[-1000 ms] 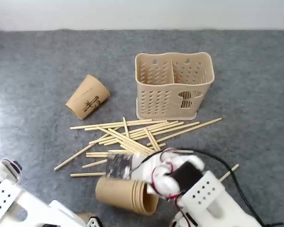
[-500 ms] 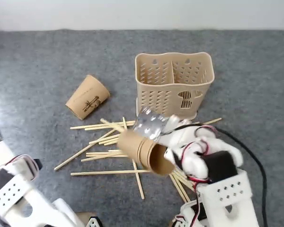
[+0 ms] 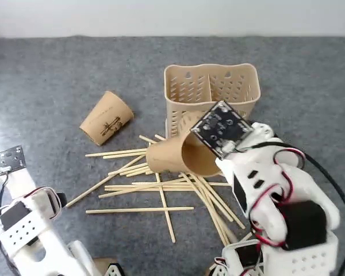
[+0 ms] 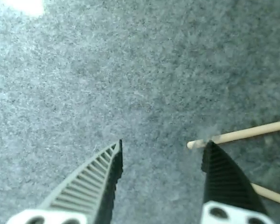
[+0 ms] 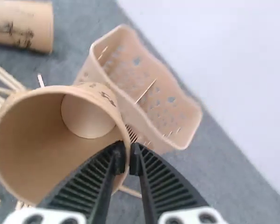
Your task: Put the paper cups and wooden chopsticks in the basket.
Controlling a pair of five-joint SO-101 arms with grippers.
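Observation:
My right gripper [image 5: 123, 156] is shut on the rim of a stack of paper cups [image 5: 51, 140], held on its side in the air just in front of the beige basket [image 5: 144, 98]. From above, the cup stack [image 3: 175, 154] hangs before the basket [image 3: 211, 95], its mouth towards the arm. Another paper cup [image 3: 106, 118] lies on its side at the left. Several wooden chopsticks [image 3: 161, 184] lie scattered on the grey mat. My left gripper [image 4: 161, 156] is open low over the mat, one chopstick tip [image 4: 238, 135] at its finger.
The basket has two compartments, both without contents visible. The grey mat [image 3: 52, 75] has free room at the left and behind the basket. A white wall [image 3: 172, 14] borders the far edge.
My right gripper lifted the cup stack off the mat and carried it up to the basket's front. Several chopsticks were pushed about. The left arm came down at the near left.

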